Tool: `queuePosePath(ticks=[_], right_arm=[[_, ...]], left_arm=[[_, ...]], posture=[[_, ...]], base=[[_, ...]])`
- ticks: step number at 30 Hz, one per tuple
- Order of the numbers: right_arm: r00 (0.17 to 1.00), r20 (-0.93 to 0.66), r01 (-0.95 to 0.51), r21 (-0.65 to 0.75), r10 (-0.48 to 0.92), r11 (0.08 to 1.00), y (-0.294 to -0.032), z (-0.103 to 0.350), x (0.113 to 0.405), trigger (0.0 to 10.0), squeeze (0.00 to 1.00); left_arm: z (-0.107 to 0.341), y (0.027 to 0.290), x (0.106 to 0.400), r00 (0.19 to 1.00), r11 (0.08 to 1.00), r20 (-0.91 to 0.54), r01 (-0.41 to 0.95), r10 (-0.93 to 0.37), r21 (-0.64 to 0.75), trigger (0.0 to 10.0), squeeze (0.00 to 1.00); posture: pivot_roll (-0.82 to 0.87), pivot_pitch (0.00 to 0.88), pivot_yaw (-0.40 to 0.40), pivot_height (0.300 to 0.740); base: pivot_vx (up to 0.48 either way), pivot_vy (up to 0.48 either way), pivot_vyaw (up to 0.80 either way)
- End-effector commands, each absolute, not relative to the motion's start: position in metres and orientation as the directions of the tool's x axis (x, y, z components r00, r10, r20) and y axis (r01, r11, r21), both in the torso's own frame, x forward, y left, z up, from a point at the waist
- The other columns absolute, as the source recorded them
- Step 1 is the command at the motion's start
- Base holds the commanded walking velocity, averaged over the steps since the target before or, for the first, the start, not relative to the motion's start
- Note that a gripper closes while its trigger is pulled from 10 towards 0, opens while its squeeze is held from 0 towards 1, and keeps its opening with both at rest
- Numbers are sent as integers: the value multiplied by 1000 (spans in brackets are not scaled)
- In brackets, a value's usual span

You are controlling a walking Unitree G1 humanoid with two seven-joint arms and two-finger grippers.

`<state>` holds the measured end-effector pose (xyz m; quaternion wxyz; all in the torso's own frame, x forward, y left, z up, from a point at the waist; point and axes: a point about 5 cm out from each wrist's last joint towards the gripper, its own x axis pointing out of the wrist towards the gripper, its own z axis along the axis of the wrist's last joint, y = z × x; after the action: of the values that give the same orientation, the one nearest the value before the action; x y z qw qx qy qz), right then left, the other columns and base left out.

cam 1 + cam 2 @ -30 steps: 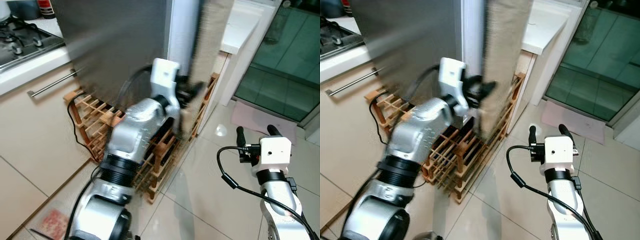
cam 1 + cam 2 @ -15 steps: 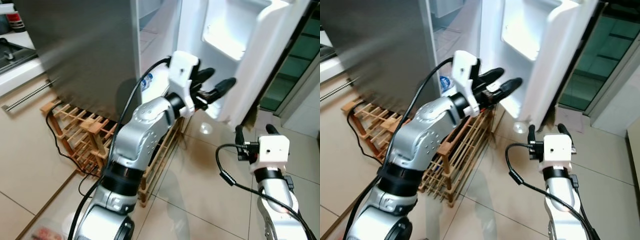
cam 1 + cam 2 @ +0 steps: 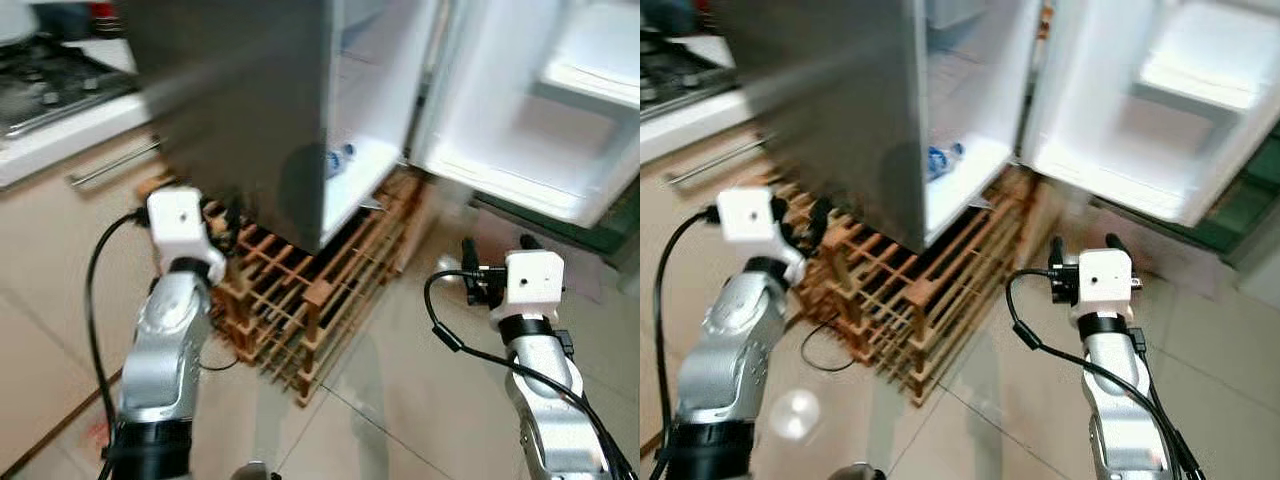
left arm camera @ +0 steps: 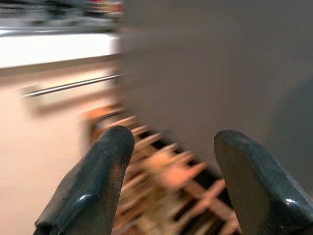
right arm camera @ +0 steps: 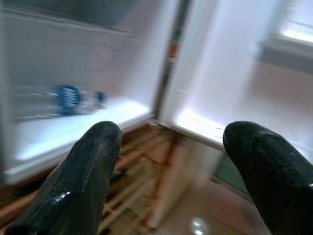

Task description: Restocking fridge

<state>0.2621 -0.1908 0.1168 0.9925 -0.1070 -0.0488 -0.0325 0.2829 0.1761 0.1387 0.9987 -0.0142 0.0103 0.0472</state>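
Across the upper frame the fridge (image 3: 250,110) stands with its door (image 3: 530,120) swung wide, a water bottle (image 3: 940,157) on its bottom shelf. Our left gripper (image 4: 168,186) and right gripper (image 5: 181,181) are both spread wide and empty; we should fetch stock before approaching squarely.

floor: glossy beige tiles (image 3: 400,420)
cabinet: beige drawer front (image 3: 60,250), steel bar handle (image 3: 112,164)
hob: gas hob (image 3: 50,85) on white desk
rack: wooden wine rack (image 3: 310,290) on floor
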Motion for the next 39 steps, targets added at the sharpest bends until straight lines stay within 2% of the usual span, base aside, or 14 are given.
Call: queuePosePath(ticks=[1,2,7,11,14,23,35,39], right_arm=[[995,81,69,-156,-57,985,-193,115,267,10000,180],[995,81,69,-156,-57,985,-193,115,267,10000,180],[1000,18,10,33,-10,999,-181,112,283,10000,224],[1000,14,-8,74,7,997,-177,113,288,10000,247],[999,17,-29,74,28,997,-174,114,291,10000,294],[998,21,-68,70,67,995,-167,115,292,10000,322],[995,36,-95,60,93,994,-163,116,292,10000,341],[992,51,-115,40,113,993,-159,119,292,10000,369]], left_arm=[[141,172,280,994,993,-11,-112,112,-27,10000,0],[141,172,280,994,993,-11,-112,112,-27,10000,0],[146,156,277,995,995,15,-99,99,-29,10000,0],[153,156,283,993,994,46,-111,111,-14,10000,0],[159,153,285,992,995,73,-98,98,-4,10000,0],[161,145,290,994,997,79,-78,77,7,10000,0],[168,134,297,995,999,103,-9,4,50,10000,0],[171,125,298,992,998,125,8,-15,55,10000,0]], posture=[[53,0,-40,740],[53,0,-40,740],[57,0,-36,740],[58,0,-36,740],[53,0,-36,740],[44,0,-31,740],[38,0,-26,740],[35,0,-26,740]], base=[[0,0,775],[0,0,775],[0,0,754],[0,315,744],[0,480,738],[0,472,737],[0,0,729],[415,-134,712]])
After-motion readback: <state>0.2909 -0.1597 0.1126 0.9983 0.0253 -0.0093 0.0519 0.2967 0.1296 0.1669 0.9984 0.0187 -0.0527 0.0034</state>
